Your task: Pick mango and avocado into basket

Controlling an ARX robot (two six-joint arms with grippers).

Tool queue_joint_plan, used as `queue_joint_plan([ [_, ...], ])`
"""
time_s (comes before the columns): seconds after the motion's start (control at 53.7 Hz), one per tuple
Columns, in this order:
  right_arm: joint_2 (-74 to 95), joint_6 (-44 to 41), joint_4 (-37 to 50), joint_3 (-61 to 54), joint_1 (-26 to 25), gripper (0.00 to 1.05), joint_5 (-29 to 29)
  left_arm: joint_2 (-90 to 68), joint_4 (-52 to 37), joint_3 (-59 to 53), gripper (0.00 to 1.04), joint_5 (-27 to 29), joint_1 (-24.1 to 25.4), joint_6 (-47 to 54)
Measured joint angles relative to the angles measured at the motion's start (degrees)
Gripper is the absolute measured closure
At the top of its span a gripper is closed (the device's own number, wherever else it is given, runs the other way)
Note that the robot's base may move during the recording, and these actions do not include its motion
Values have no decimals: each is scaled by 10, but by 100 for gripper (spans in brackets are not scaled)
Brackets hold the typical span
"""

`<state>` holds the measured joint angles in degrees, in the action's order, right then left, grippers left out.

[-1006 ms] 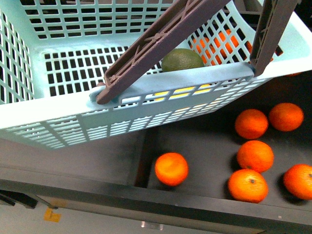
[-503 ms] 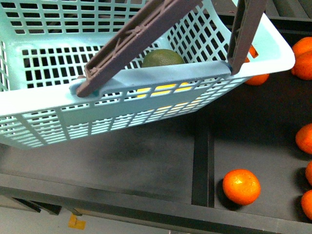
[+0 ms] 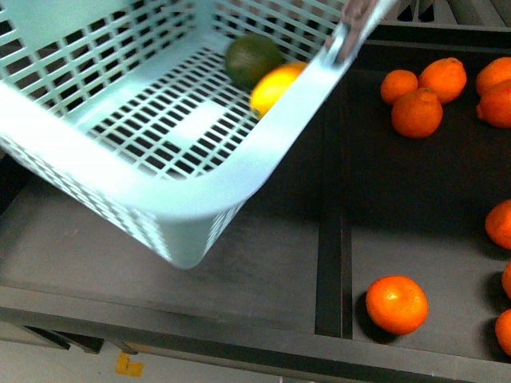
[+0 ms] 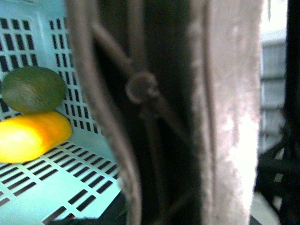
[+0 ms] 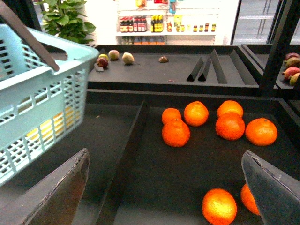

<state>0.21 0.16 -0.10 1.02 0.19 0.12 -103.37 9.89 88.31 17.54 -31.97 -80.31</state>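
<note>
The basket (image 3: 200, 191) is hanging tilted above the dark display tray (image 3: 263, 271), its near corner blurred in the front view. The avocado (image 3: 251, 58) and the mango (image 3: 274, 86) are lying inside on the slotted floor, touching each other against the far wall; the left wrist view is showing the same pair, avocado (image 4: 33, 89) just above mango (image 4: 33, 136). The grey-brown handle (image 4: 159, 112) is filling most of the left wrist view, so the left gripper's state cannot be told. The right gripper (image 5: 166, 197) is standing spread wide and empty, beside the basket and over the tray section holding the loose oranges (image 5: 197, 113). One more orange (image 3: 397, 304) is resting near the tray's front edge.
</note>
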Motion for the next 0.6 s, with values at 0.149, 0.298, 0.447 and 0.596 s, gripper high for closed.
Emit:
queue_joint_plan([
  [0.149, 0, 0, 0, 0, 0, 9, 0, -90, -28, 54, 92, 1, 58, -104],
  [0.298, 0, 0, 0, 0, 0, 9, 0, -159, -51, 73, 92, -23, 79, -153],
  [0.447, 0, 0, 0, 0, 0, 9, 0, -185, -77, 66, 92, -51, 88, -153],
  [0.596, 0, 0, 0, 0, 0, 9, 0, -189, -79, 42, 92, -64, 104, -147],
])
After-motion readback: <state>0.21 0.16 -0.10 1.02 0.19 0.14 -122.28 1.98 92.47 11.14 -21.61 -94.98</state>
